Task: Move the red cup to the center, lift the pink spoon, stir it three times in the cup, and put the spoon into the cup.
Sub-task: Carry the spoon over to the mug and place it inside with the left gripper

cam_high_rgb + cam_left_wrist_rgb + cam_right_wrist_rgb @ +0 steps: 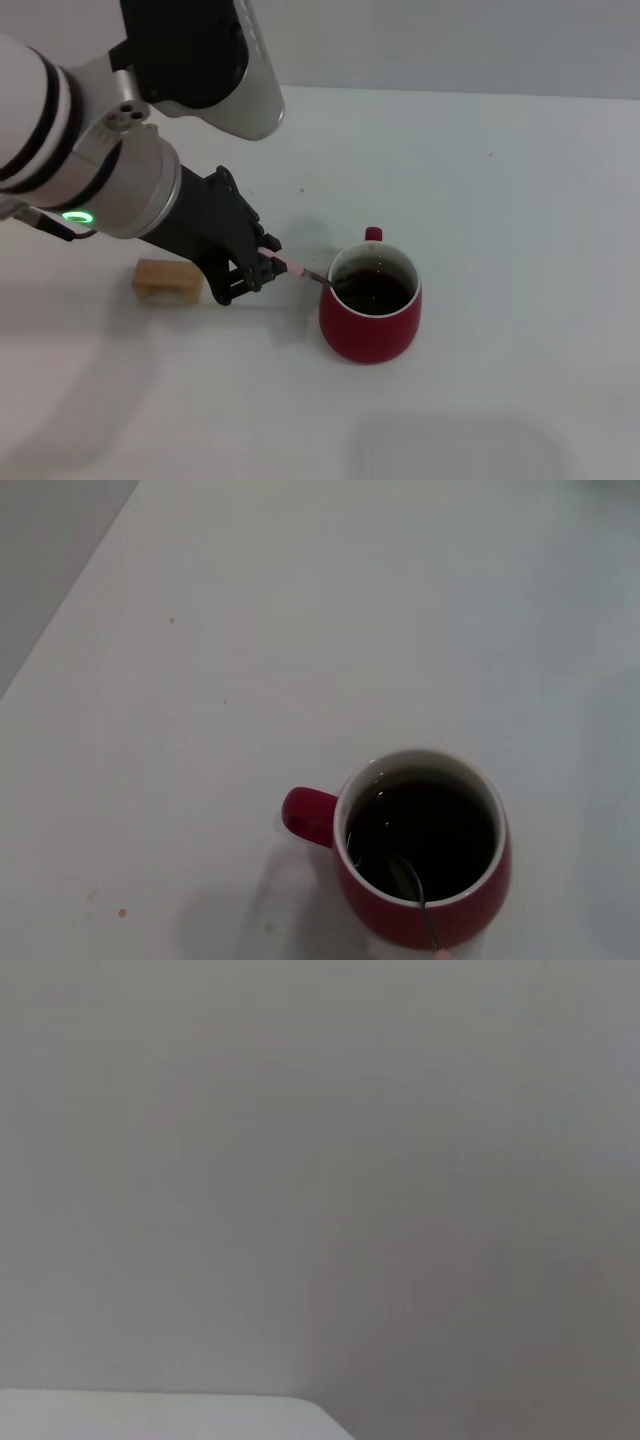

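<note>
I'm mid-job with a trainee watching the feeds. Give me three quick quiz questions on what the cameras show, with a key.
1. True or false: the left gripper holds the pink spoon by its handle.
2. Where is the spoon's metal end? A) on the table B) inside the red cup C) on the wooden block
3. Fill in: the block lies on the white table on the robot's ____ side of the cup.

Key: 1 true; 2 B; 3 left.
</note>
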You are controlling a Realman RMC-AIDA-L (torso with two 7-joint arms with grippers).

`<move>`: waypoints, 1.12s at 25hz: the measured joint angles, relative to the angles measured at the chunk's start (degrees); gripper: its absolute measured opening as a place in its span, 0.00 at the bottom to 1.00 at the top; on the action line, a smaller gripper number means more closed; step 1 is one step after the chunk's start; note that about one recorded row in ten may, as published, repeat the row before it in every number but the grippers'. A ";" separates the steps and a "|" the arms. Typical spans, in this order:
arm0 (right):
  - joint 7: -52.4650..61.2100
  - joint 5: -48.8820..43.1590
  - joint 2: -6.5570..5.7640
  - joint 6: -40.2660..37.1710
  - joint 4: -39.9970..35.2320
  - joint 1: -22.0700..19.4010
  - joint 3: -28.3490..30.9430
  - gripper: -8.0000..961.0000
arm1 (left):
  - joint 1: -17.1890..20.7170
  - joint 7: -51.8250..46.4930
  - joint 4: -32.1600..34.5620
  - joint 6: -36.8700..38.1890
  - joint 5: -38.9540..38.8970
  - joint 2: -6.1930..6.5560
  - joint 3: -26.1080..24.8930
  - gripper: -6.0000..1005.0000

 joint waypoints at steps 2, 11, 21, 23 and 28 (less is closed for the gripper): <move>0.00 -0.03 0.00 -0.02 0.12 -0.14 -0.06 0.01 | -0.28 0.04 0.96 0.80 0.23 -0.04 0.35 0.14; 0.00 -0.07 0.00 -0.02 0.14 -0.26 -0.69 0.01 | -2.37 1.08 5.73 2.68 0.23 -0.12 0.69 0.14; 0.00 -0.07 0.00 0.09 0.14 -0.36 -0.96 0.01 | -4.22 1.54 10.66 6.10 0.26 -0.16 2.48 0.14; 0.00 -0.07 0.00 0.19 0.14 -0.36 -1.19 0.01 | -4.49 1.55 11.10 6.71 0.26 -0.16 2.76 0.14; 0.00 -0.07 0.00 0.44 0.13 -0.36 -1.63 0.01 | -5.36 1.55 12.13 7.82 0.25 -0.18 3.72 0.14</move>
